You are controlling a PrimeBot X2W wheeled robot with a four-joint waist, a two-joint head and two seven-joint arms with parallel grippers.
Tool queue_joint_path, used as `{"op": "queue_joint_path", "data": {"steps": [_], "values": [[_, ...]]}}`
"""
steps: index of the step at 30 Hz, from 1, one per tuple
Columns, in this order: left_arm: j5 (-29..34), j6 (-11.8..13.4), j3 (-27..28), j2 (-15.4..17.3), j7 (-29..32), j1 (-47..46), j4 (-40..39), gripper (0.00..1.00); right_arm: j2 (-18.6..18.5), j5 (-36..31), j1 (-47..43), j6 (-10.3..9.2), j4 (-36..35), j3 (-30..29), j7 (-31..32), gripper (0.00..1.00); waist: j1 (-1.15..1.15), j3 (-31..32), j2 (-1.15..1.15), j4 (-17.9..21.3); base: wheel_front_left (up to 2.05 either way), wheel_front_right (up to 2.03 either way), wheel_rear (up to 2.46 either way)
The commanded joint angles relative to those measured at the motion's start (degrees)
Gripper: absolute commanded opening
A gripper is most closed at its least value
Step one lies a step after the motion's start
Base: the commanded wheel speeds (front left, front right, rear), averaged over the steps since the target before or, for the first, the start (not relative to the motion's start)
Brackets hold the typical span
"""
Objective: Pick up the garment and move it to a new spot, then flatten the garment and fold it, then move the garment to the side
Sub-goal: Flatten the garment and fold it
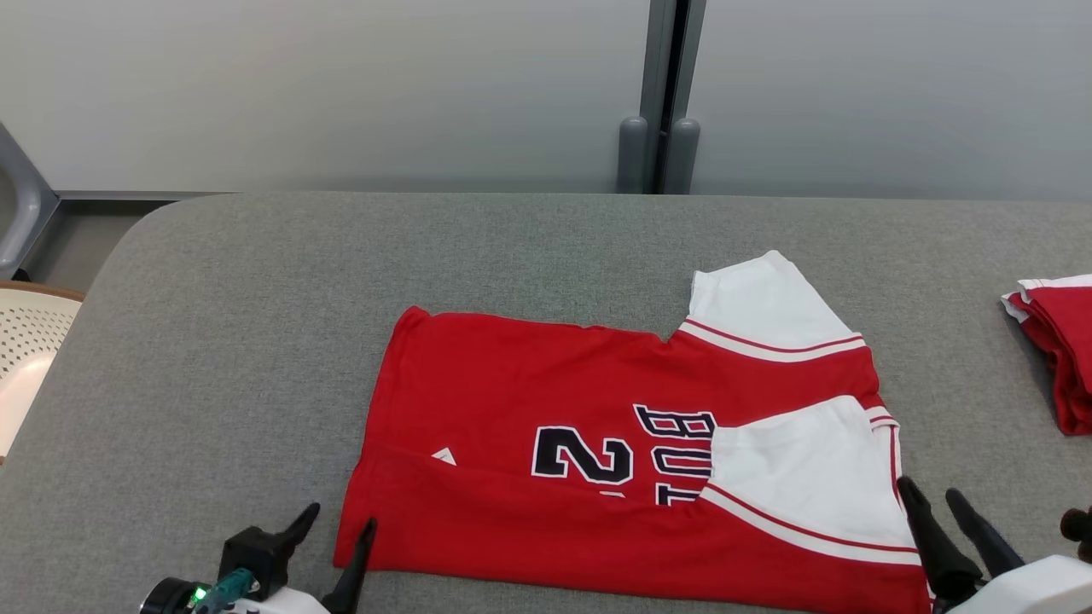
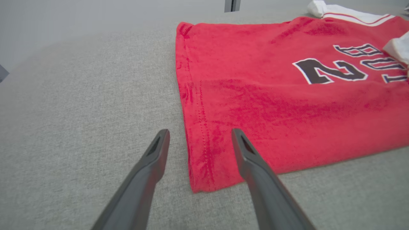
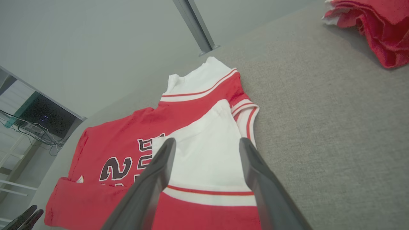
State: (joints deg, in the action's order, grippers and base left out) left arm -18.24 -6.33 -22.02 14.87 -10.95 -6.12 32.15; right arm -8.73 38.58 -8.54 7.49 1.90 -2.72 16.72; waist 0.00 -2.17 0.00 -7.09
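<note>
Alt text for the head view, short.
A red and white jersey lies partly folded on a grey table. Both open, the left gripper and right gripper sit at its near corners; a stack of red garments lies at far right.

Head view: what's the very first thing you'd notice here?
The bright red jersey with white sleeves and a black number 2, lying partly folded in the middle of the grey table. Next, the dark fingers of the left gripper and right gripper, open at its near corners, and a pile of red clothes at the table's right edge.
</note>
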Motion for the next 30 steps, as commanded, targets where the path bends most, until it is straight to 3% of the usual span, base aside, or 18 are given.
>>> {"op": "queue_joint_path", "data": {"steps": [1,8,13,18,23,30], "values": [[-1.12,0.71,1.29,-0.31,-1.39,-0.46,-1.47,1.00,-0.86,-1.72,0.81,0.00,-1.09,0.69,-3.45,1.00,0.00,-0.04,0.00,0.01,0.00,0.00,0.00],[-6.49,-0.42,7.24,-3.76,-4.21,-1.60,-11.34,1.00,0.02,-3.34,3.94,0.00,-2.12,4.57,-15.10,1.00,0.00,-0.27,0.00,0.13,0.00,0.00,0.00],[-4.96,-0.64,10.34,-6.46,-4.18,-1.51,-14.16,1.00,-0.37,-8.24,6.75,0.00,0.96,8.10,-23.09,1.00,0.00,-0.25,0.00,0.83,0.00,0.00,0.00],[-2.45,0.71,10.25,-6.79,-3.98,-5.59,-7.70,1.00,-0.14,-10.98,9.92,0.00,4.38,9.75,-26.96,1.00,0.00,-1.48,0.00,2.12,0.00,0.00,0.00],[1.24,3.77,9.30,-4.44,-0.64,-13.31,1.14,1.00,0.16,-12.14,13.42,0.00,6.29,10.99,-27.03,1.00,0.00,-5.11,0.00,4.06,0.00,0.00,0.00],[3.26,1.82,7.24,-1.93,3.33,-24.99,11.31,1.00,0.08,-12.65,17.45,0.00,7.11,12.99,-27.70,1.00,0.00,-10.89,0.00,7.16,0.00,0.00,0.00]]}}
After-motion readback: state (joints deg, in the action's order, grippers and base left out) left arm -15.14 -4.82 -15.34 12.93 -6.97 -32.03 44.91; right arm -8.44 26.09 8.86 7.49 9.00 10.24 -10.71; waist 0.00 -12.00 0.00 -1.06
